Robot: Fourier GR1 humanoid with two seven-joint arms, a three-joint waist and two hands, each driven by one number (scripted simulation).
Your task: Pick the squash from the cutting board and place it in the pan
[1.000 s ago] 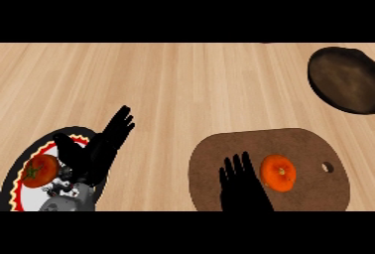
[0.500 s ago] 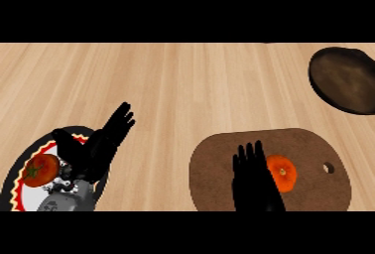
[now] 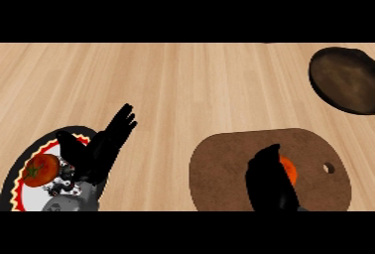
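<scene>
An orange squash (image 3: 288, 170) lies on the brown cutting board (image 3: 227, 163) at the lower right. My right hand (image 3: 267, 181) is over the squash and hides most of it; only its right edge shows. The fingers are curled down over the squash, so the hand is closing. The dark pan (image 3: 344, 79) sits at the upper right edge, well apart from the board. My left hand (image 3: 102, 144) rests open at the lower left, fingers up, above a plate.
A plate (image 3: 18, 171) with a red and yellow rim sits at the lower left and carries a red tomato (image 3: 40, 168). The wooden counter (image 3: 183, 84) stretches between the board and the pan.
My right hand has moved to the right across the cutting board and now covers the squash. The left hand has stayed where it was.
</scene>
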